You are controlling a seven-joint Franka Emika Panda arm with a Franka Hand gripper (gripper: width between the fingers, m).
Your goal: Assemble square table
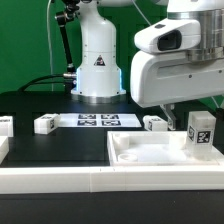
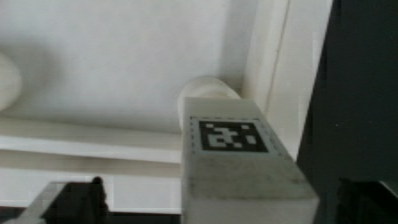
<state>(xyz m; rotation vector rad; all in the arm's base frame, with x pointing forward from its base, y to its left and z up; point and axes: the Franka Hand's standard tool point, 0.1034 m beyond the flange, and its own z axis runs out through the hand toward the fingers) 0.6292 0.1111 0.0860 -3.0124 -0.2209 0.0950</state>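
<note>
The white square tabletop (image 1: 140, 152) lies rim-up at the exterior view's lower right. A white leg (image 1: 200, 134) with a black-and-white tag stands upright in its right corner. My gripper (image 1: 188, 108) hangs just above that leg. In the wrist view the leg (image 2: 235, 140) runs between my two dark fingers, and my gripper (image 2: 214, 205) is open around it, with a clear gap on one side. The tabletop's rim and inner face (image 2: 107, 70) show behind it. Loose legs lie on the black table behind the tabletop: one (image 1: 155, 122) near the middle, one (image 1: 45, 124) further left and one (image 1: 5, 125) at the left edge.
The marker board (image 1: 97, 120) lies flat behind the tabletop, in front of the white robot base (image 1: 98, 60). A long white rail (image 1: 60, 180) edges the black surface at the front. Black cables run behind the base on the left.
</note>
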